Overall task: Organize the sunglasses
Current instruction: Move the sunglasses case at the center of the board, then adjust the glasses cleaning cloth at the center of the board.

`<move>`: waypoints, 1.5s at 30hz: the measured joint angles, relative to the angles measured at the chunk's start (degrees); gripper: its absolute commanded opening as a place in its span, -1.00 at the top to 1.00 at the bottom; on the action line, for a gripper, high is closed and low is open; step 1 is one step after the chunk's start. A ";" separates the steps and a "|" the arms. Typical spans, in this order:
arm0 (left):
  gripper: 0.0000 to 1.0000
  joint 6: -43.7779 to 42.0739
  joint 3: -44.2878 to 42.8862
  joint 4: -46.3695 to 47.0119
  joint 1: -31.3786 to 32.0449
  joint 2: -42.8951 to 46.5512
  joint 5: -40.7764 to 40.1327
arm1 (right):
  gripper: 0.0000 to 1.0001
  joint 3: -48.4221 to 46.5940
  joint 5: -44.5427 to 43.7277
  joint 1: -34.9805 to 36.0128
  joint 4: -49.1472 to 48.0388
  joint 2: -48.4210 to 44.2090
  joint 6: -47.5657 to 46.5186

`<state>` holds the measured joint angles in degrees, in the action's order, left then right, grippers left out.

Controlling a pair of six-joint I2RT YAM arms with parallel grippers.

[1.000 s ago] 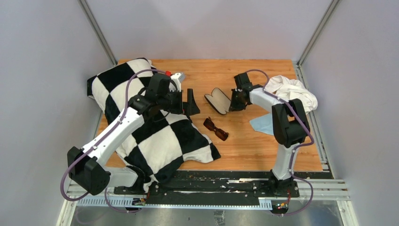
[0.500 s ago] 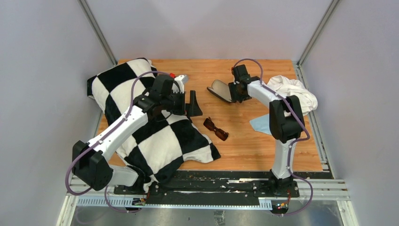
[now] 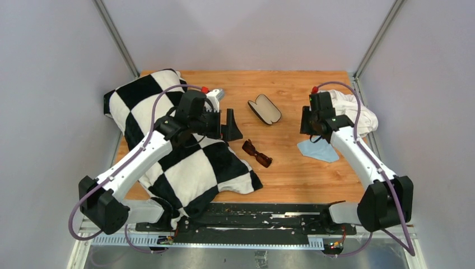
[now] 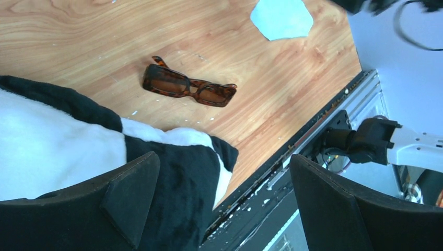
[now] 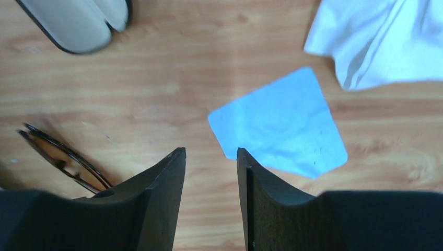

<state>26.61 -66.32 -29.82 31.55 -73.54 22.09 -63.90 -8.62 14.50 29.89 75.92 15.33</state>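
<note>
The sunglasses (image 3: 256, 153) have a dark reddish-brown frame and lie folded on the wood table, just right of the pillow. They also show in the left wrist view (image 4: 189, 87) and at the left edge of the right wrist view (image 5: 62, 157). The black case (image 3: 264, 109) lies open behind them, pale lining up (image 5: 78, 21). My left gripper (image 3: 231, 126) hangs wide open and empty over the pillow's edge (image 4: 223, 158), left of the sunglasses. My right gripper (image 3: 308, 124) is open and empty (image 5: 210, 152), above the table beside the light blue cloth (image 3: 318, 149).
A black-and-white checkered pillow (image 3: 168, 145) covers the left of the table and reaches close to the sunglasses. A crumpled white cloth (image 3: 350, 109) lies at the back right. The light blue cloth (image 5: 279, 130) lies flat. The black base rail (image 4: 292, 157) runs along the near edge.
My right gripper was at the open case, shifted it toward the back, let it go and swung right to the blue cloth. The left gripper barely moved.
</note>
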 measured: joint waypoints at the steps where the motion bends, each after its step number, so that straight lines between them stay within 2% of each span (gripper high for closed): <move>1: -0.97 0.04 0.00 0.00 0.72 0.90 -0.50 | 0.09 2.25 -0.24 0.00 0.15 -0.92 0.39; 5: -0.96 0.17 0.00 0.09 1.92 2.78 -2.03 | 0.12 5.75 0.22 0.11 1.42 4.55 1.36; 11: -0.93 0.83 -0.02 -0.09 2.01 1.46 -2.89 | 0.15 4.37 0.02 1.27 1.38 16.26 1.18; 18: -0.93 1.73 0.57 -0.31 2.03 3.23 -4.83 | 0.23 1.81 -0.33 1.51 -0.35 22.86 1.18; 20: -0.93 2.12 0.57 -0.28 2.03 3.52 -4.90 | 0.27 1.38 -0.72 1.51 -0.72 24.00 1.18; 23: -0.93 2.51 0.57 -0.31 2.08 3.52 -5.09 | 0.47 0.85 -1.66 1.51 -1.66 24.59 1.25; 25: -0.93 2.56 0.57 -0.31 2.08 3.52 -5.20 | 0.63 0.72 -2.54 1.51 -2.34 24.87 1.31; 28: -0.93 2.58 0.57 -0.31 2.10 3.41 -5.27 | 0.99 0.72 -3.89 1.49 -3.34 25.18 1.36; 36: -0.93 3.10 0.55 -0.31 2.62 3.08 -5.68 | 1.00 1.51 -2.86 1.46 -3.54 23.37 1.46; 45: -0.94 3.48 -0.42 -0.31 2.78 2.40 -6.86 | 1.00 -1.88 8.48 1.46 -2.75 6.23 4.07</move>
<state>30.09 -66.74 -30.13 34.33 -71.13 15.22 -65.78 -0.14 15.97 27.14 82.15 19.40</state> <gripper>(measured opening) 0.966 0.010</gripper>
